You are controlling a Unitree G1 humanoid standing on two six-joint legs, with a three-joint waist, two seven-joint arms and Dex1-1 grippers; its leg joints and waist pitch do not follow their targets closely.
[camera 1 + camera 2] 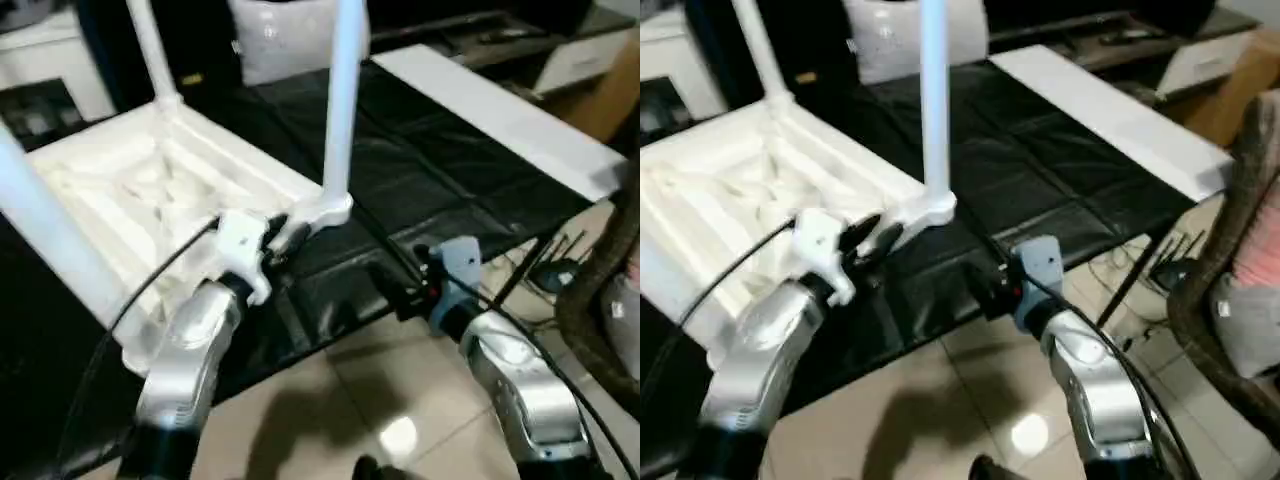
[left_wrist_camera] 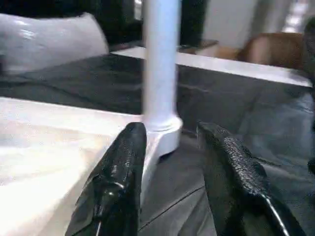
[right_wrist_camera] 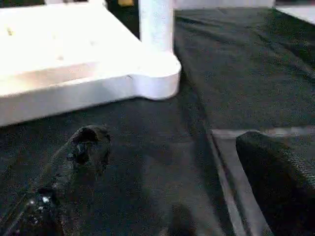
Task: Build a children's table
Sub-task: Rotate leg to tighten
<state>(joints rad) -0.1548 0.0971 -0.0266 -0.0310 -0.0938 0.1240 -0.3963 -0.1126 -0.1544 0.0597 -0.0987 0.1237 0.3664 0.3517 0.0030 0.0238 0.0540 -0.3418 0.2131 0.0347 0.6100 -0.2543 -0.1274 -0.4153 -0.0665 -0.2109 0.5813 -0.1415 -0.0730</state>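
The children's table lies upside down on a black-covered bench, its ribbed white underside [image 1: 150,190] facing up. Three white legs stand in corner sockets: one at the near right corner [image 1: 340,100], one at the back [image 1: 155,50], one at the near left [image 1: 40,220]. My left gripper [image 1: 280,238] is at the near right socket [image 2: 165,132]. Its black fingers [image 2: 120,177] are open, just short of that leg [image 2: 160,59] and holding nothing. My right gripper [image 1: 395,285] hovers low over the bench edge to the right of that corner, wide open [image 3: 172,137] and empty.
A long white board [image 1: 500,110] lies along the bench's far right side. A light grey cushion [image 1: 285,35] sits at the back. Cables and the dark curved frame of a chair are at the right over the tiled floor [image 1: 390,400]. A cardboard box [image 1: 610,90] stands beyond.
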